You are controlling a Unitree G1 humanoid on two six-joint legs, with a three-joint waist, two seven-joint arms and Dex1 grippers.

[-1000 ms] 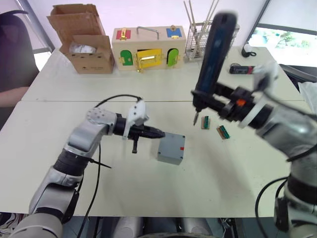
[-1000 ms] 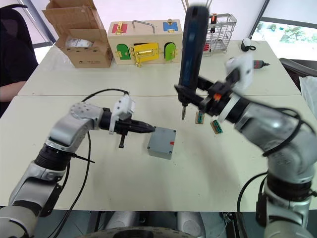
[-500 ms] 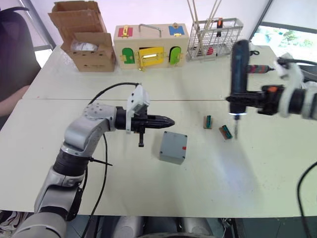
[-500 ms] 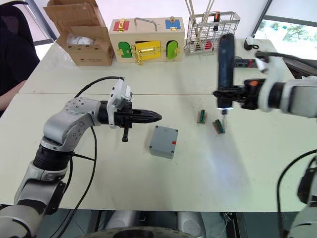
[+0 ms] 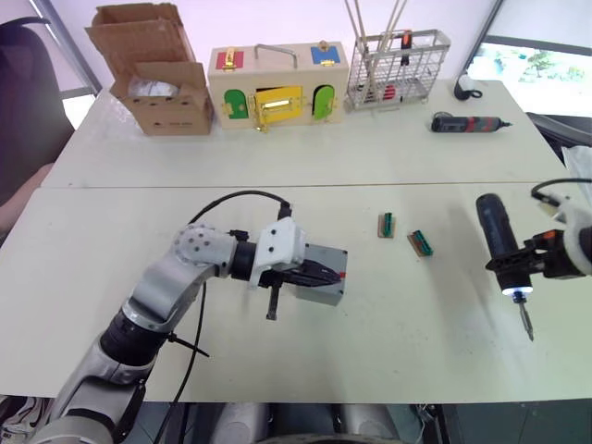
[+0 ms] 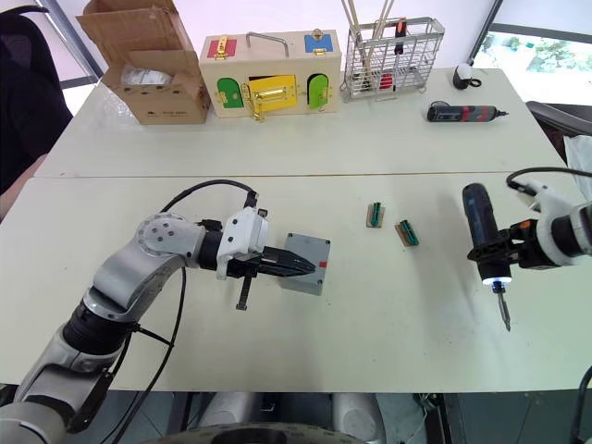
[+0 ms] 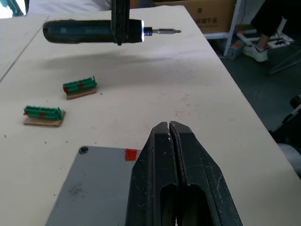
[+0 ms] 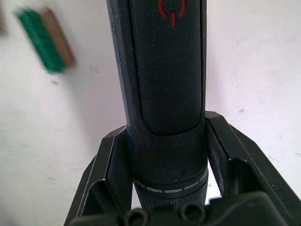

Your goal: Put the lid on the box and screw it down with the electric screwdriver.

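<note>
The small square grey plastic box (image 6: 306, 263) with a red mark on one side rests on the white surface (image 6: 277, 351) near the middle of the front half, and the flat grey lid (image 7: 89, 188) sits on top of it. The left claw (image 6: 301, 265) has its two black fingers (image 7: 181, 155) pressed together with nothing between them; the fingertips lie over the top of the lid, near the edge that carries the red mark. The right claw (image 8: 164, 160) grips the thick dark blue-black cylindrical electric screwdriver (image 6: 483, 231) around its body, one finger on each side. The screwdriver is held above the surface near the right edge, well apart from the box, tilted with its thin metal bit (image 6: 502, 310) pointing down toward the front edge and its white tip light lit. Two small green terminal strips on brown bases (image 6: 389, 223) lie between the box and the screwdriver. Along the far edge stand a cardboard box (image 6: 143, 65), a wooden box with coloured doors (image 6: 268, 74) and a wire basket (image 6: 390, 57); a smaller black-and-red screwdriver (image 6: 462, 113) lies near the far right corner.
</note>
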